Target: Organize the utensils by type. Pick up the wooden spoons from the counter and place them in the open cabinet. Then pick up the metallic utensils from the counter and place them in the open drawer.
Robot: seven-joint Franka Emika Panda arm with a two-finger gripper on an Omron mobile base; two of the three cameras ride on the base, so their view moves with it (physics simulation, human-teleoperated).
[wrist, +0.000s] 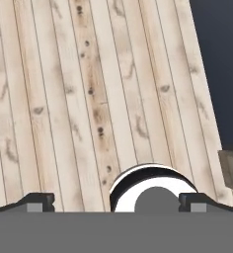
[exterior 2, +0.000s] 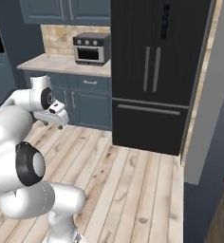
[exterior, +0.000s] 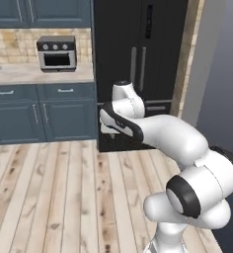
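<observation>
Currently task not begun: pincer (wrist: 113, 202) open, empty, aimed at plank floor (wrist: 89, 99); counter (exterior: 39, 73) well ahead, no utensils discernible.

Landmark: the black fridge (exterior: 140, 59) I face, tall, two doors with long upright handles, a wide drawer below.
Toaster oven (exterior: 57, 52): left of my fridge, grey, three knobs over its window.
Backsplash (exterior: 12, 47): tan tile, behind the oven, left of the fridge.
Upper cabinets (exterior: 39, 12): slate-blue, shut, left of the fridge top.
Floor (wrist: 89, 99): pale wood planks, running out from the fridge foot.
Wall (exterior 2: 213, 109): grey, right of the fridge.
</observation>
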